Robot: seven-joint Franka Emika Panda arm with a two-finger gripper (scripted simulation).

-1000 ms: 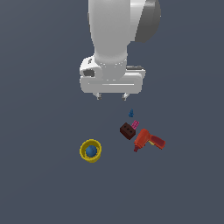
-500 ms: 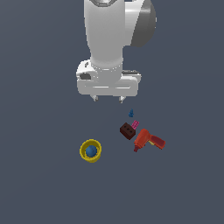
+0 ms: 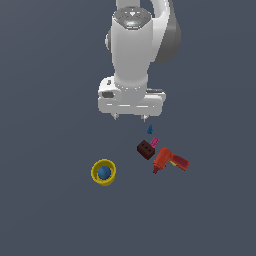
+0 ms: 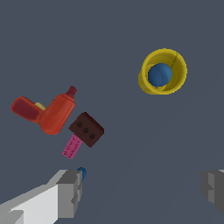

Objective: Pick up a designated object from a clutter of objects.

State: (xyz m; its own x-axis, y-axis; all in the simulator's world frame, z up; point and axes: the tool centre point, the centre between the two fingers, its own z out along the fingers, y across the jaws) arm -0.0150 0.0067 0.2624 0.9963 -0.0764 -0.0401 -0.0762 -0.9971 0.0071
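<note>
Wrist view | pincer spread wide, empty | tiny blue piece just beside one finger

exterior view high and distant, facing the arm, wrist view close, looking down, both sharing yellow cup

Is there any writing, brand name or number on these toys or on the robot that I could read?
None can be read.
The pink piece has a faint speckled texture, too blurred to tell whether it is lettering.
The red-orange drill, the dark red-brown block, the yellow cup, the blue ball, the tiny blue piece and the gripper bear no marks.
</note>
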